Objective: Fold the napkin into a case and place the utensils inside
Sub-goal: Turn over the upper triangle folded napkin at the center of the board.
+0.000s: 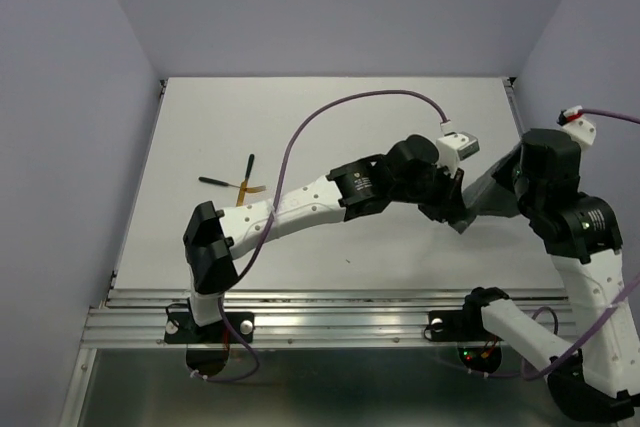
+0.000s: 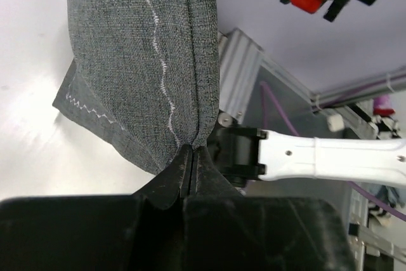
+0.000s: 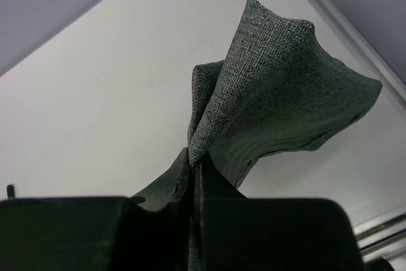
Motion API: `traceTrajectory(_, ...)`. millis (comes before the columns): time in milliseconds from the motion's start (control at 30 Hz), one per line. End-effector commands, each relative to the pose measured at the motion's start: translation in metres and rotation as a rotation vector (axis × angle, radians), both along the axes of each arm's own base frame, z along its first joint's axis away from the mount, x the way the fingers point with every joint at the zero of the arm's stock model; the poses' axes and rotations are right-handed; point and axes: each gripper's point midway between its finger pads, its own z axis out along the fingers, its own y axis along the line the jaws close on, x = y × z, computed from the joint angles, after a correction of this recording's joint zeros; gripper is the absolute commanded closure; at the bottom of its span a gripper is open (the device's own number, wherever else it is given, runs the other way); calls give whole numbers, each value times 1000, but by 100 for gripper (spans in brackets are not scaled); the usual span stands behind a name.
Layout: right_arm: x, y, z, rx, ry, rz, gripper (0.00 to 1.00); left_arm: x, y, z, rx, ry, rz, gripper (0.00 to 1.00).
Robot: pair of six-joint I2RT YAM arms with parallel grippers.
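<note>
Plainly, both arms share the napkin at the right side of the desk. The left claw is clenched on a doubled edge of it and the right claw on another bunched edge. The cloth hangs between them, wholly lifted, with its corners clear of the desk. The fold looks barely formed, and no case shows yet.

To do this step well, the arms should draw the cloth taut enough to flatten the bunching. They should then lay it down with the hems aligned and let go only once the layers rest flat. The two wrists sit close together, so they risk knocking one another.

The utensils lie close together on the left of the desk, out of the way. The left arm's purple cable arches above the desk, away from the cloth.
</note>
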Motion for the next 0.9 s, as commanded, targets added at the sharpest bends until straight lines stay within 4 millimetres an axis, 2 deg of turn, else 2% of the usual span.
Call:
traceTrajectory(0,-25,-40,43,-82,-100,-159,99,-65,-2,22,-33,102,-200,100)
traceTrajectory(33,-25,-39,43,-113,-75,-133,99,-70,-1,14,-31,128,-215,100)
traceTrajectory(67,-24,-35,46,-119,-56,-105,99,-73,-4,23,-84,128,-235,100)
traceTrajectory(167,4,-18,33,-161,34,1,99,-79,7,8,-102,209,-245,100)
traceTrajectory(200,14,-12,31,-170,51,34,99,-79,8,25,-182,203,-266,100)
traceTrajectory(233,36,-4,18,-192,105,64,99,-70,15,3,-162,270,-226,100)
traceTrajectory(267,49,2,10,-195,132,93,99,-64,20,1,-180,286,-208,100)
traceTrajectory(300,63,13,5,-183,149,137,99,-58,24,15,-261,275,-210,100)
traceTrajectory(333,76,19,-4,-193,176,167,99,-50,34,-13,-233,323,-181,100)
traceTrajectory(367,103,33,-24,-184,215,212,99,-27,43,-8,-287,345,-139,100)
traceTrajectory(400,117,39,-30,-183,225,237,99,-19,55,-30,-265,378,-103,100)
traceTrajectory(433,142,48,-52,-180,266,253,99,-7,62,-38,-264,383,-71,100)
traceTrajectory(467,154,58,-62,-161,275,292,99,17,73,-43,-276,372,-18,100)
traceTrajectory(533,182,72,-72,-133,248,324,99,33,90,-66,-244,378,27,100)
traceTrajectory(567,196,83,-96,-111,287,361,99,43,97,-73,-236,367,48,100)
traceTrajectory(600,205,90,-105,-90,290,378,99,59,112,-88,-218,384,95,100)
traceTrajectory(667,224,109,-113,-60,273,427,99,74,125,-102,-202,386,133,100)
traceTrajectory(700,233,118,-134,-55,303,440,99,85,137,-115,-186,389,169,100)
traceTrajectory(733,242,127,-131,-47,279,455,99,91,143,-120,-179,388,185,100)
traceTrajectory(800,256,136,-157,-31,316,477,99,99,153,-133,-162,400,209,100)
traceTrajectory(867,262,153,-168,-30,332,514,99,105,162,-144,-149,411,236,100)
